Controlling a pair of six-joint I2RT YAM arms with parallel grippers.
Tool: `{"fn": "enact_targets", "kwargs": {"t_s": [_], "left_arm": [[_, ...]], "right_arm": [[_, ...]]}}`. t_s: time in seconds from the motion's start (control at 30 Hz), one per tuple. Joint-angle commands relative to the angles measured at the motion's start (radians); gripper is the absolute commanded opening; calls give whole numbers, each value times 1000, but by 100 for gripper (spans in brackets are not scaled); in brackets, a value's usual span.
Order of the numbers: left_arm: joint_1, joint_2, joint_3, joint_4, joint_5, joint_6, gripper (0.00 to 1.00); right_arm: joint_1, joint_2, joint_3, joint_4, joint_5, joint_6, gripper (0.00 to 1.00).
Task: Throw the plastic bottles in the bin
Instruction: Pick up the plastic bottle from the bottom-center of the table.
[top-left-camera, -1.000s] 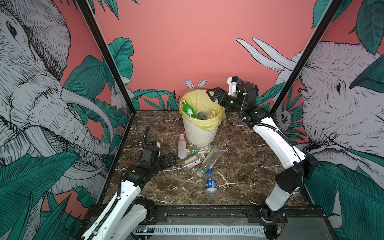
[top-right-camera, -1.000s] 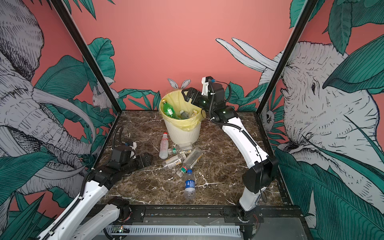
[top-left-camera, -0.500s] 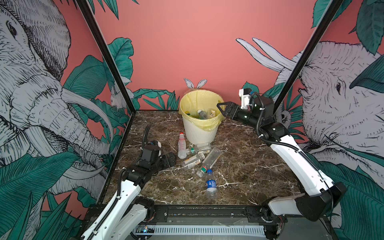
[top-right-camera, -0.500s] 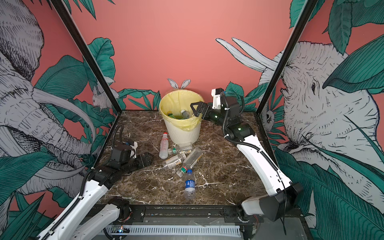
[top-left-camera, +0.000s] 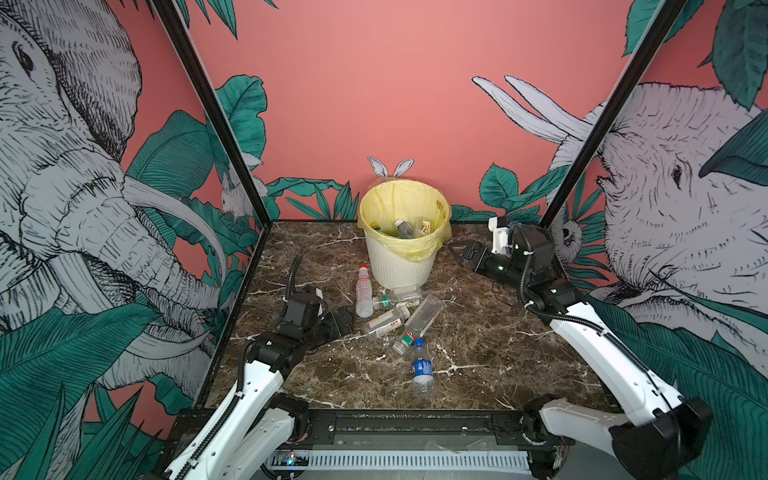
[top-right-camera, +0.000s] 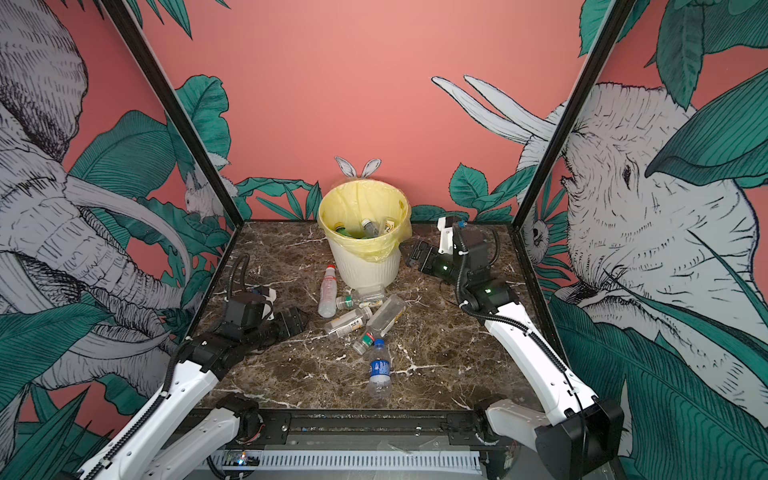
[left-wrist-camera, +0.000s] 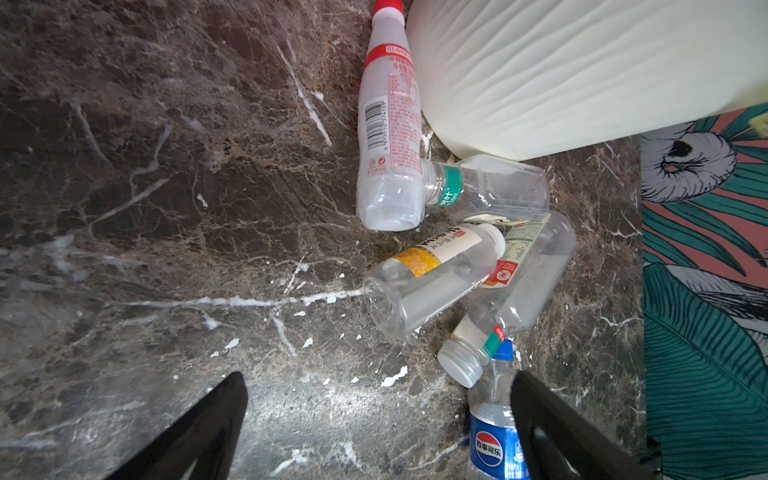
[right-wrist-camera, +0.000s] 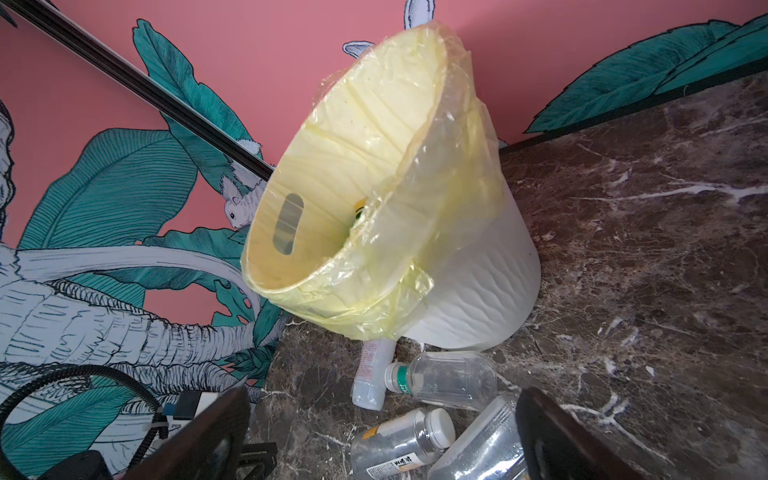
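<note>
Both tools are empty. The right gripper (top-left-camera: 457, 254) has its fingers wide apart and hangs just beside the bin (top-left-camera: 401, 266), well above the table (top-left-camera: 478, 332). Some plastic bottles (top-left-camera: 401, 226) are already inside the bin. The left gripper (left-wrist-camera: 378, 378) is low over the table, and its fingers are wide apart too.

Five more bottles lie on the table right in front of the left gripper, bunched up at the foot of the bin. The yellow-label bottle (left-wrist-camera: 428, 274) is straight ahead of it. The blue-label bottle (left-wrist-camera: 494, 436) lies close by one of its fingers (left-wrist-camera: 552, 424). The red-cap bottle (left-wrist-camera: 388, 124) is farther ahead, touching the bin.

I think this is the step of picking the next bottle. The left gripper needs to reach forward, put its fingers on both sides of one bottle and squeeze. The bottles touch each other, so it may bump the ones next to it.
</note>
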Motion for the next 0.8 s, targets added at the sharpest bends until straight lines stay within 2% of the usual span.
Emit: {"fn": "enact_targets", "kwargs": {"t_s": [0.0,0.5,0.77], "left_arm": [[-15,-19,-20,15,-10,-54,99],[-191,71,-9,61,-126,-161,99],[-224,56,-64,77,-80,-250,99]], "right_arm": [[-8,-33,-48,26,14,-3,99],[-15,-117,-213,-54,24,-6,99],[-15,-175,-307,-98,62,5,99]]}}
